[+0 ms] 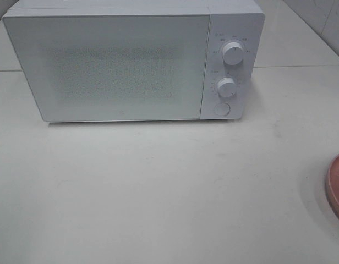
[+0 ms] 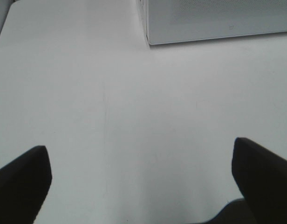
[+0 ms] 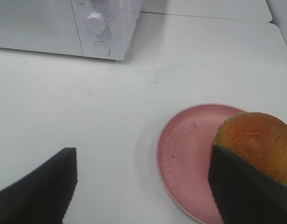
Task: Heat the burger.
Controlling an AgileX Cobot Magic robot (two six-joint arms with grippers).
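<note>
The right tool (image 3: 141,186) hangs over the pale white worktop (image 3: 87,107) with its two dark ridged fingers (image 3: 41,189) spread wide and nothing between them. One finger overlaps the view of the burger (image 3: 257,140), whose glossy golden-brown bun with a fringe of green lettuce sits toward one side of a round pink plate (image 3: 181,158). Well apart from the plate stands a white box-shaped microwave oven (image 3: 64,25), its door shut, showing a white round dial (image 3: 96,22) and a round button (image 3: 102,48) below it.
</note>
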